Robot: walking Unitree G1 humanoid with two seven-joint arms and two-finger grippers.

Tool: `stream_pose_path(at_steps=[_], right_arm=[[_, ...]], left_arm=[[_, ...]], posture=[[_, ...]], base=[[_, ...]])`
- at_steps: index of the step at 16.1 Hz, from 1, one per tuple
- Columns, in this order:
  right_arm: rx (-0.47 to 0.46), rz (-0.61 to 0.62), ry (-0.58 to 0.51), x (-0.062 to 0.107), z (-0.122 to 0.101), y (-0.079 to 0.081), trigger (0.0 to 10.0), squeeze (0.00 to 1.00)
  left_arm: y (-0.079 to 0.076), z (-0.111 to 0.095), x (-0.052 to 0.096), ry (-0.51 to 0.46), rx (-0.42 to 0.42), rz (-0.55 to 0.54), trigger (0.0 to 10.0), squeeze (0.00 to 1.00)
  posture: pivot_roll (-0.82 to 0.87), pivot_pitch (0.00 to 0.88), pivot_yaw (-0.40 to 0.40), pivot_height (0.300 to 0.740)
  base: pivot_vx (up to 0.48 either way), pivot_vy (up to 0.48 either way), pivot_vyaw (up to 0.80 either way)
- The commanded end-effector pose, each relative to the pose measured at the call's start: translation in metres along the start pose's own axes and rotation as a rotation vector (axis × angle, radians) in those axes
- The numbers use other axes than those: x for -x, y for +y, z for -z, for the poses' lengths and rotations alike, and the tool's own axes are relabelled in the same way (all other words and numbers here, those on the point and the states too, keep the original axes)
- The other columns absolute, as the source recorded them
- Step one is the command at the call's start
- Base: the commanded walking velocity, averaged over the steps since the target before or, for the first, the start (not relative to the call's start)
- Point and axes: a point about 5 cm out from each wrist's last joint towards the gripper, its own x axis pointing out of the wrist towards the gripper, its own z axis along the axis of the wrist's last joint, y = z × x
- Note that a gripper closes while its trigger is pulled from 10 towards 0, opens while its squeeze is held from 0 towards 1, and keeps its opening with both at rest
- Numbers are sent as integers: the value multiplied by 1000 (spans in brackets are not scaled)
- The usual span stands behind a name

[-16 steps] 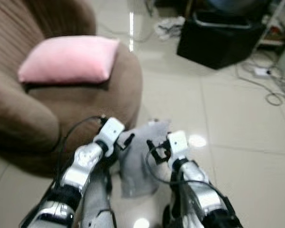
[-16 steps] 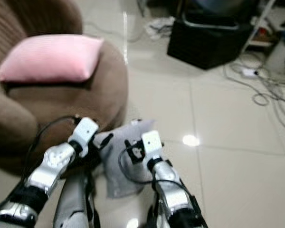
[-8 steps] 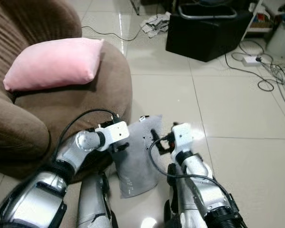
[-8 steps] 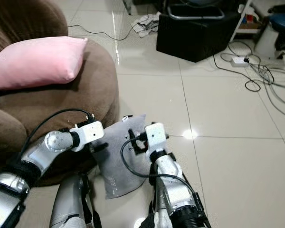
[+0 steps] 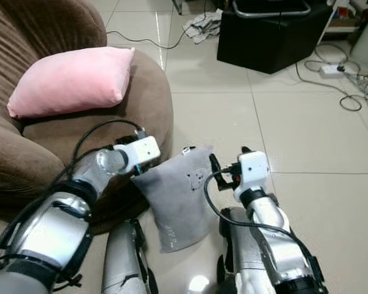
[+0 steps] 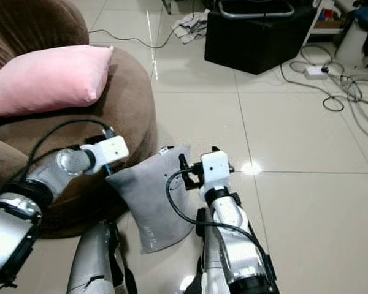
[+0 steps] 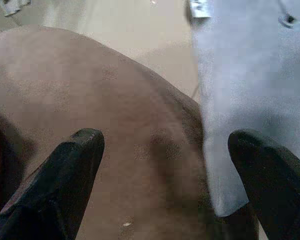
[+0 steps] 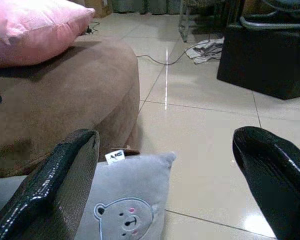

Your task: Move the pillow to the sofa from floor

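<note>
A grey pillow (image 5: 179,197) with a bear face stands on the floor tiles, leaning against the front of the brown sofa (image 5: 80,138). My left gripper (image 7: 165,137) is open at the pillow's left corner, close against the sofa front, with one finger (image 7: 262,175) beside the grey cloth. On the pillow's right edge is my right gripper (image 8: 167,135), also open, its fingers (image 8: 60,175) spread wide above the pillow's top (image 8: 127,210). Neither gripper holds anything. A pink pillow (image 5: 70,79) lies on the sofa seat.
A black box (image 5: 270,33) stands at the back right. Cables and a power strip (image 5: 331,70) trail over the tiles to its right, and a crumpled cloth (image 5: 202,24) lies beside it. Open tiled floor (image 5: 306,141) stretches to the right of the pillow.
The camera view has steadied and shifted. My left gripper has come down to the grey pillow's left corner by the sofa. The right gripper has moved a little right, along the pillow's right edge.
</note>
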Motion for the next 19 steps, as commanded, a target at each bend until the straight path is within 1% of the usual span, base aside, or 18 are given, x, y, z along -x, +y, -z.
stream_pose_path(at_steps=[1,2,3,4,6,7,11,13,14,16,19], right_arm=[[-5,19,-30,3,-12,0,10000,353],[-6,23,-38,5,-16,0,10000,353],[-4,38,-52,10,-24,-1,10000,353],[-4,41,-53,11,-25,-1,10000,353],[-1,66,-48,21,-28,-3,10000,353],[1,86,-34,30,-28,-4,10000,349],[-4,138,-26,48,-39,-6,10000,349],[0,173,-16,62,-44,-10,10000,353],[1,179,-9,68,-45,-10,10000,353],[3,188,0,75,-48,-10,10000,353],[4,201,10,82,-54,-9,10000,353]], left_arm=[[-6,3,-2,43,-37,16,10000,0],[-9,2,-4,47,-41,22,10000,0],[-17,-2,-8,52,-60,47,10000,0],[-19,-3,-8,53,-64,55,10000,0],[-27,-9,-12,46,-94,76,10000,0],[-32,-14,-16,48,-120,75,10000,0],[-39,-16,-19,70,-151,66,10000,0],[-44,-13,-20,105,-184,54,10000,0],[-44,-12,-20,116,-178,44,10000,0],[-41,-10,-20,139,-195,11,10000,0],[-34,-8,-19,176,-247,-32,10000,0]], posture=[[-204,179,72,522],[-210,181,73,522],[-238,193,76,522],[-238,193,76,522],[-284,215,82,522],[-313,228,89,522],[-383,276,100,522],[-421,295,96,522],[-443,303,91,522],[-459,311,88,522],[-475,326,89,522]], base=[[0,0,0],[0,0,0],[0,0,0],[0,0,0],[0,0,0],[0,0,0],[0,0,0],[0,0,0],[0,0,0],[0,0,0],[0,0,0]])
